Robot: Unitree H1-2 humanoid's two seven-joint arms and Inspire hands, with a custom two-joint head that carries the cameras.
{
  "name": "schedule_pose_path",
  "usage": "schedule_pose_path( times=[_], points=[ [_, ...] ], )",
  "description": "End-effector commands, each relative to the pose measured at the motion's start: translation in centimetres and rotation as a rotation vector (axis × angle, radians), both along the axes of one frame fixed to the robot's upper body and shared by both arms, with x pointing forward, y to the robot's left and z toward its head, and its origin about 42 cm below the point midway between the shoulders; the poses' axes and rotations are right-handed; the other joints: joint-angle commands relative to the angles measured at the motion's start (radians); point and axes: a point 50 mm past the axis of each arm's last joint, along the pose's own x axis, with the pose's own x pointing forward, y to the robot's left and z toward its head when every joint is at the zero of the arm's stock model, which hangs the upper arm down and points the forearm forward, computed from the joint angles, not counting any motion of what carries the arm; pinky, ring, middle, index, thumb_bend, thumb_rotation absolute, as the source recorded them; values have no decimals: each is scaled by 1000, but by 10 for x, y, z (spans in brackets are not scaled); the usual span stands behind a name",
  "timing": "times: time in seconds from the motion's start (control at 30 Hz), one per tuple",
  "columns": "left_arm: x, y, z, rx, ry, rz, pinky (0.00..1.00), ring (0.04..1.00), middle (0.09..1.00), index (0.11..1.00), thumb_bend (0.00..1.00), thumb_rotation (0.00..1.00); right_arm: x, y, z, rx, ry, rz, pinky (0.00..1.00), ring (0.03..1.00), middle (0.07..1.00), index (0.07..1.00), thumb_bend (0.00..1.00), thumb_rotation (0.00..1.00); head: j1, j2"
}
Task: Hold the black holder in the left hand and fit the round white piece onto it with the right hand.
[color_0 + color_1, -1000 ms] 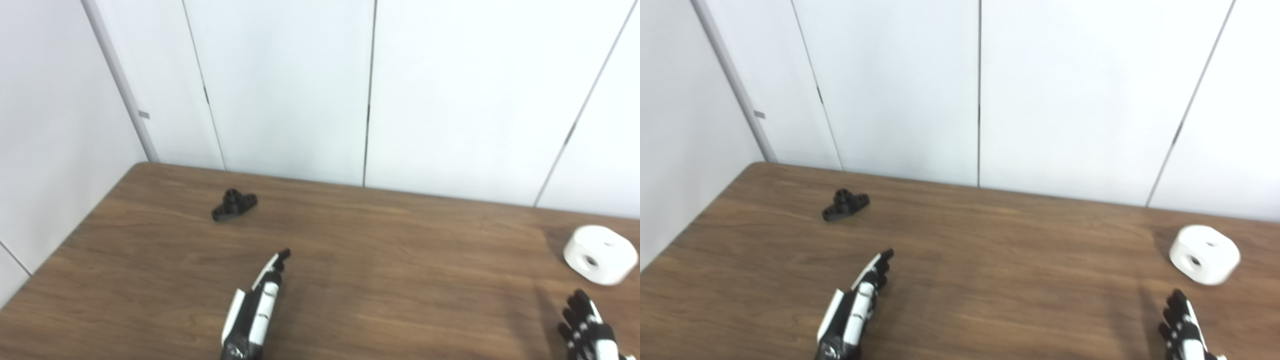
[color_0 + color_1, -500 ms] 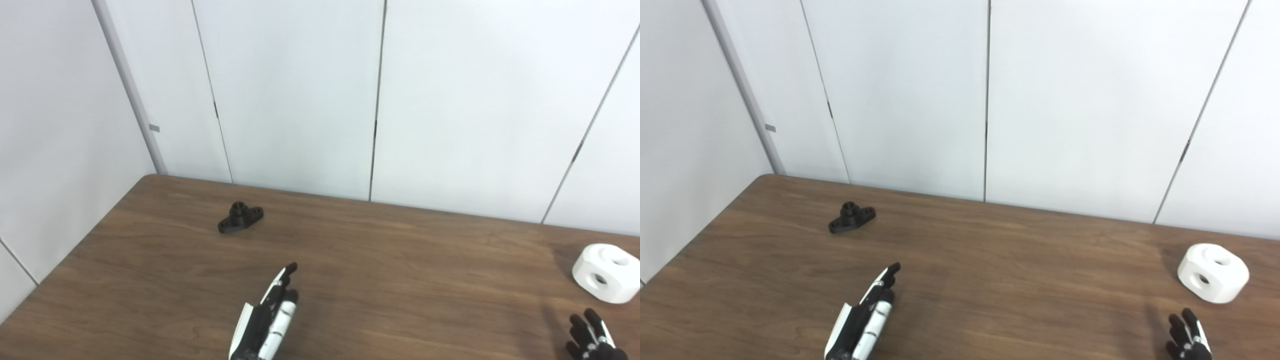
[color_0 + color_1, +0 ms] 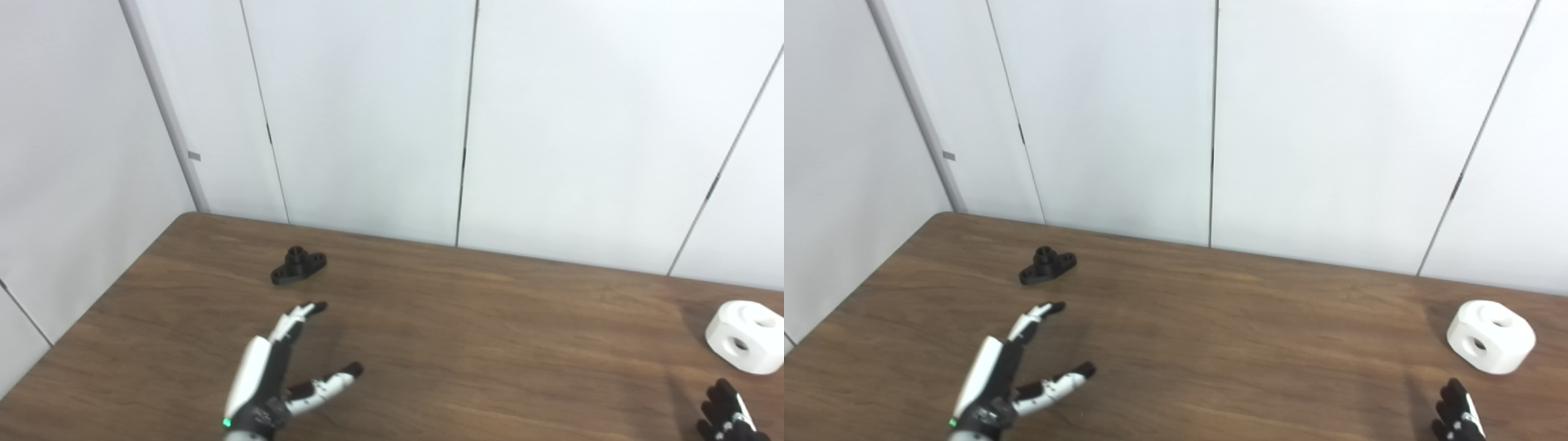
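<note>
Left hand (image 3: 269, 383) has spread since a moment ago, thumb swung out, empty, reaching toward black holder (image 3: 298, 266) lying on table (image 3: 465, 343); grasp likely next. White piece (image 3: 744, 337) sits far right; right hand (image 3: 729, 419) near it, state unclear

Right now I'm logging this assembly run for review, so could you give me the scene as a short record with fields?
surface: wooden table
black holder: lying on the table, far left, untouched
round white piece: on the table, far right, untouched
left robot hand: open, thumb spread from fingers, short of the holder
right robot hand: only fingertips show at the bottom edge, near the white piece; state unclear
assembly: not started
</note>
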Motion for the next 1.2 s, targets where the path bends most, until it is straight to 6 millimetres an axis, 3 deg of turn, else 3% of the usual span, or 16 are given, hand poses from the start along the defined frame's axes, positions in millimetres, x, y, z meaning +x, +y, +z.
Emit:
schedule_pose_path(
  times=[0.0,0.23,0.53,0.83,1.17],
  points=[
    [11,8,25,63,-66,20,1000,1000,951,862,850,295,0,-6,10,-20,-28,31,1000,1000,1000,1000,709,1000,-4,5],
    [36,43,42,200,-20,126,1000,1000,948,822,908,311,2,-6,11,-11,-19,21,1000,1000,1000,1000,693,1000,-9,9],
    [70,81,47,303,37,215,1000,1000,948,795,914,346,3,-4,8,-7,-18,22,1000,998,998,1000,693,1000,-11,15],
    [109,101,41,333,99,255,1000,1000,950,786,903,350,1,-1,7,-6,-5,23,1000,999,997,1000,692,1000,-15,17],
    [147,109,37,320,158,266,1000,1000,965,786,908,362,-2,1,6,-9,-2,18,1000,999,992,1000,679,1000,-20,25]
  ],
)
